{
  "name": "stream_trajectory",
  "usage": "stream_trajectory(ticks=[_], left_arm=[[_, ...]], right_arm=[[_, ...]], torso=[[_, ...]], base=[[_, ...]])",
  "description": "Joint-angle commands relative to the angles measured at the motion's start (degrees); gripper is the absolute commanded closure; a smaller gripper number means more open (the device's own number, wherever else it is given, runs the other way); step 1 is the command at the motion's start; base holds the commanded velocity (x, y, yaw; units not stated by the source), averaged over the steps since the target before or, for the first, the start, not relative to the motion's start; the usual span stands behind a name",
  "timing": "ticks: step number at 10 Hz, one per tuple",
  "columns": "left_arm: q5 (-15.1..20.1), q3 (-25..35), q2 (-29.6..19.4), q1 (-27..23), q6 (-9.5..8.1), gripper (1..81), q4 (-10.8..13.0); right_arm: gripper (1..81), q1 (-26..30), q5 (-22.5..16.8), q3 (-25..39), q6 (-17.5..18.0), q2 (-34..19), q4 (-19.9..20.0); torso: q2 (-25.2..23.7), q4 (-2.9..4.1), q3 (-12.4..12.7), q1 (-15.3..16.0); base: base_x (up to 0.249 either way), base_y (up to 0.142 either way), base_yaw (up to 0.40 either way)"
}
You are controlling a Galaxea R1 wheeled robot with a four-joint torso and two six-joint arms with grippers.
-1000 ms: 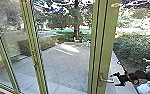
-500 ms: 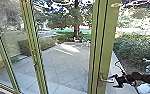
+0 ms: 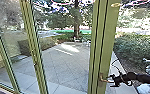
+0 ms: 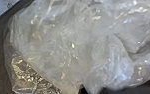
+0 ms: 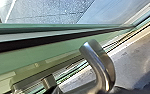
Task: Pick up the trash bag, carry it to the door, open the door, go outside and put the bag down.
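In the head view my right gripper [image 3: 112,80] reaches in from the right, its fingers parted around the free end of the metal door handle [image 3: 103,78] on the green frame. The door [image 3: 104,37] looks closed, with the yard behind its glass. Seen from the right wrist, the curved handle [image 5: 103,66] is large and close. The clear plastic trash bag [image 4: 73,45] spreads crumpled before the left wrist camera, with shiny wrinkled stuff inside it. How the left gripper holds the bag is hidden.
Green window posts [image 3: 33,50] stand left of the door. Beyond the glass lie a paved yard [image 3: 63,60], a tree trunk [image 3: 76,22] and bushes [image 3: 134,48] to the right.
My right gripper has shifted slightly left and tilted, coming closer around the handle. The head view has stayed the same otherwise.
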Motion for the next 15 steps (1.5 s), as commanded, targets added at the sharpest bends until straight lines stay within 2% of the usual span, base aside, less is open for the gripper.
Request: stream_trajectory(ticks=[1, 8, 12, 14, 15], left_arm=[[4.24, 0.02, -0.12, -3.46, 0.35, 81.1, -0.67], [4.24, 0.02, 0.06, -3.46, 0.35, 81.1, -0.67], [4.24, 0.02, 0.06, -3.38, 0.35, 81.1, -0.58], [4.24, -0.07, 0.06, -3.37, 0.35, 81.1, -0.58], [4.24, -0.07, 0.14, -3.38, 0.35, 81.1, -0.50]], right_arm=[[1.0, 8.05, -2.46, -3.38, 0.99, 1.62, 0.61], [1.0, 2.51, -2.46, -11.29, 1.08, 8.39, 0.96], [1.0, -2.76, -1.75, -15.25, 1.17, 13.49, 0.61], [1.0, -5.12, -1.58, -14.63, 0.82, 14.98, 0.53], [1.0, -6.63, -0.18, -14.02, 0.64, 15.42, 0.44]], torso=[[0.00, 0.00, 0.00, 0.00], [0.00, 0.00, -0.02, 0.00], [-0.02, -0.05, 0.02, -0.06], [-0.06, -0.06, 0.04, -0.11], [-0.06, -0.09, 0.04, -0.11]], base=[[0.000, 0.000, 0.000], [0.000, 0.000, 0.000], [0.000, 0.000, 0.000], [0.000, 0.000, 0.000], [0.000, 0.000, 0.000]])
